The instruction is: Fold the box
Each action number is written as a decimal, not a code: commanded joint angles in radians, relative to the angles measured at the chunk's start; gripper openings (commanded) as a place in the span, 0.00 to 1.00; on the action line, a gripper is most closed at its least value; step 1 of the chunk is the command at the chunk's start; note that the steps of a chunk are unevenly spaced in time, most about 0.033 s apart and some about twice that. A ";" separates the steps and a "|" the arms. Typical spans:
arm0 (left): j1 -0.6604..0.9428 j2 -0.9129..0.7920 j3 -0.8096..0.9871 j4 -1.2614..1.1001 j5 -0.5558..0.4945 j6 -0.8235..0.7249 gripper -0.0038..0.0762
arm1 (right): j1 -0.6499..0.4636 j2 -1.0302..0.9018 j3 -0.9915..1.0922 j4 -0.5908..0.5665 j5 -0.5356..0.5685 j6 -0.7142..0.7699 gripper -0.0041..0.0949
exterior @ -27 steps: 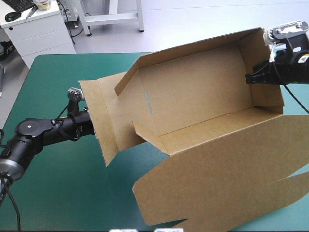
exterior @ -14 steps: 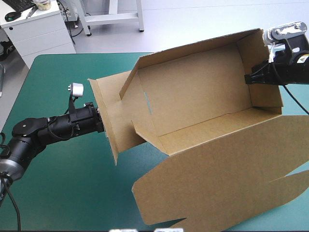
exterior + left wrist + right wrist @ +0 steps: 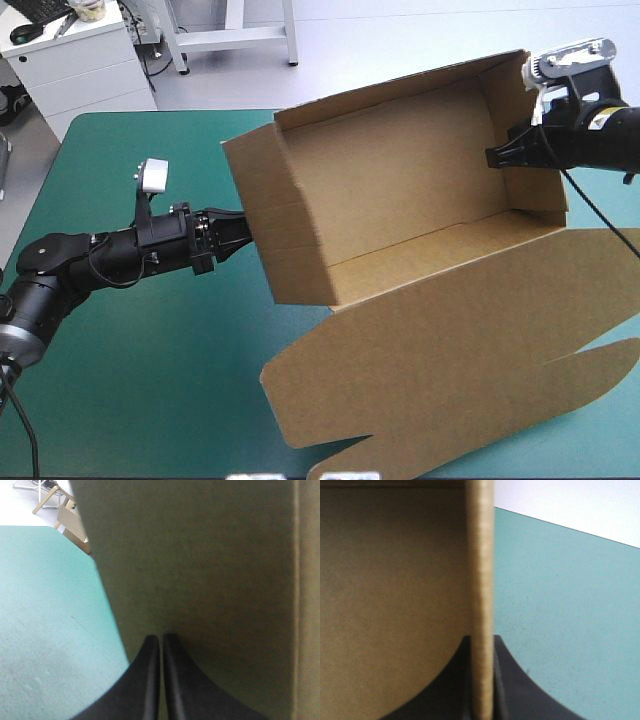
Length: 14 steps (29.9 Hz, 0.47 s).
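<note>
Over the teal-green bench, the high view shows the brown box as an open tray, its lid lying flat toward the near edge. The left end wall, splayed outward earlier, now stands upright. The left tool, fingers pressed together, touches that wall from outside, while the right tool clamps the right end wall. In the left wrist view, the closed black fingers meet against brown board. In the right wrist view, the wall's edge runs between the nearly closed fingers.

box end flaps raised, left claw advanced
</note>
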 commanded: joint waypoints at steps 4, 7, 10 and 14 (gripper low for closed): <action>0.001 -0.022 -0.055 -0.126 0.064 0.054 0.09 | 0.138 -0.027 -0.023 -0.101 -0.165 0.116 0.04; 0.001 -0.022 -0.055 -0.126 0.063 0.054 0.20 | 0.175 -0.020 -0.023 -0.167 -0.181 0.158 0.04; 0.001 -0.022 -0.055 -0.126 0.107 0.071 0.41 | 0.198 -0.009 -0.023 -0.226 -0.179 0.195 0.04; 0.001 -0.024 -0.068 -0.126 0.107 0.090 0.71 | 0.238 0.001 -0.023 -0.282 -0.181 0.228 0.04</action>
